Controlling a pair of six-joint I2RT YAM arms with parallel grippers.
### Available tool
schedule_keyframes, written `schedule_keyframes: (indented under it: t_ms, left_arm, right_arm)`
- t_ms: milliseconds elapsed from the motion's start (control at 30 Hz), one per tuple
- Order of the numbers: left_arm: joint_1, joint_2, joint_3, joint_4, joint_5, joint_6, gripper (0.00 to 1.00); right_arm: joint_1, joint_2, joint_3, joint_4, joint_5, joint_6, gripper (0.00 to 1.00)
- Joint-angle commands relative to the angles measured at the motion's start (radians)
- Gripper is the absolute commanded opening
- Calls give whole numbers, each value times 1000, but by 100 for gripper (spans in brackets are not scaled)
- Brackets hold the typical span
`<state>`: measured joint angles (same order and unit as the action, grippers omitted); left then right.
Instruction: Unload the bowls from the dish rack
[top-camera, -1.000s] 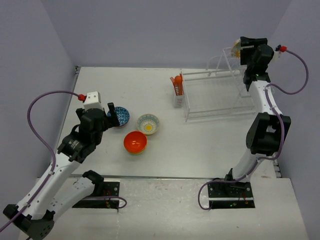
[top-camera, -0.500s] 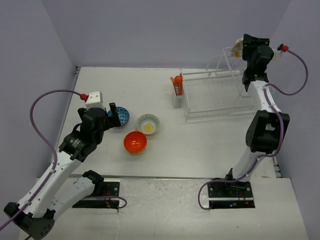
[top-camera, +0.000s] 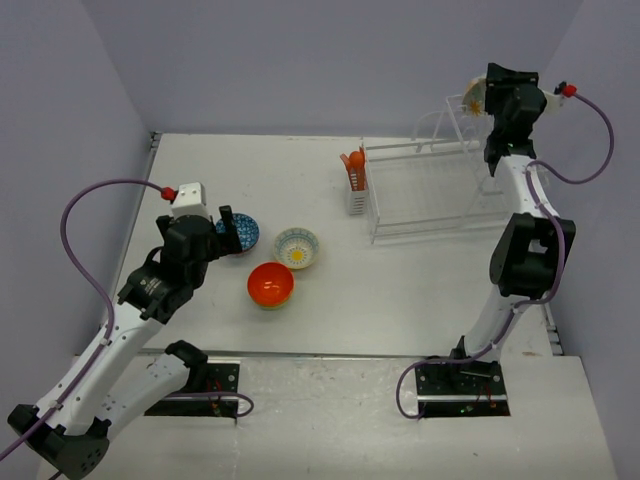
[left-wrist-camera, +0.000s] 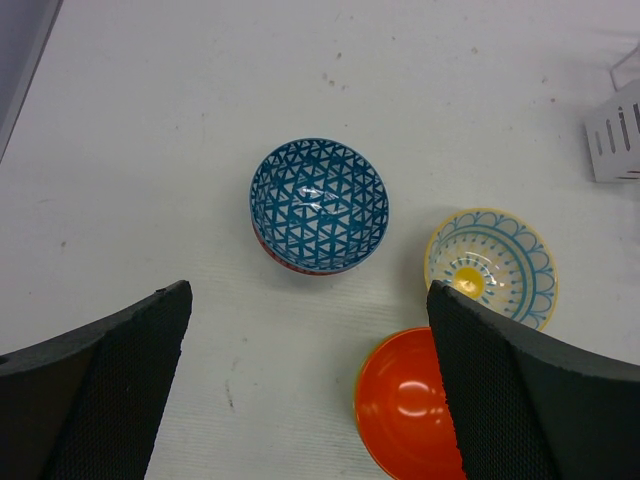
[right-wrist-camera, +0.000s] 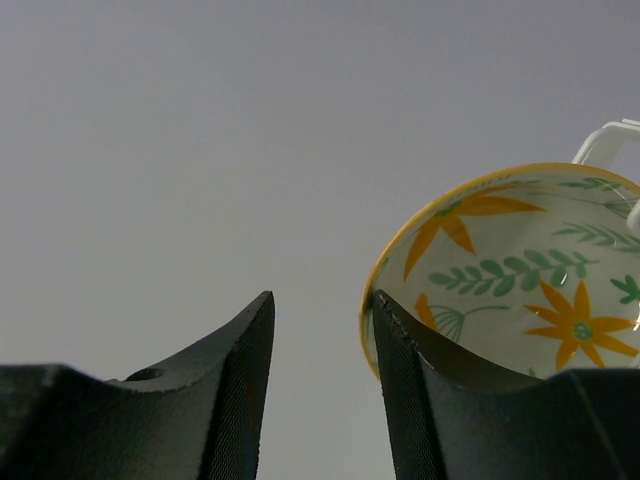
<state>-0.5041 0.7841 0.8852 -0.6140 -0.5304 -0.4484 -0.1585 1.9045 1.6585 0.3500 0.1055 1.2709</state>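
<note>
Cream bowl (right-wrist-camera: 520, 270) with orange flowers, green leaves, yellow rim.

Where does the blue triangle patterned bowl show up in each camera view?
Top external: the blue triangle-patterned round bowl sits left of centre, beside the left end effector.
Left wrist: upper centre.
Right wrist: not in view.
Shared landmark: the plain orange bowl, near-right of it in both views.

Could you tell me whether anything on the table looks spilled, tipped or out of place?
Nothing stands out. The blue bowl, yellow-centred bowl and orange bowl sit upright on the table, apart from the dish rack.
</note>
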Motion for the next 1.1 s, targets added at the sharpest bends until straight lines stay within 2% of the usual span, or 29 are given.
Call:
schedule_keyframes:
  t_ms: [0, 267, 467, 633, 667, 900, 1067]
  left_arm:
    - [7, -3, -8, 37, 7, 28, 100]
    - [9, -2, -6, 37, 9, 28, 100]
    - [9, -5, -5, 39, 7, 30, 100]
    - [9, -11, -5, 37, 4, 30, 100]
    - [9, -11, -5, 39, 4, 30, 100]
    - [10, -13, -5, 40, 4, 31, 100]
    - [15, -6, -5, 40, 9, 31, 100]
  right_arm:
    - [-9, 27, 81, -20, -20, -19, 45]
    - [-13, 71, 173, -97, -27, -41, 40]
    - [-13, 80, 228, -190, -23, -39, 28]
    - [-15, 80, 224, -181, -24, -28, 9]
    - [-13, 79, 221, -178, -29, -28, 1]
    - [-15, 32, 115, -114, -38, 11, 0]
    - [-15, -50, -25, 49, -41, 94, 0]
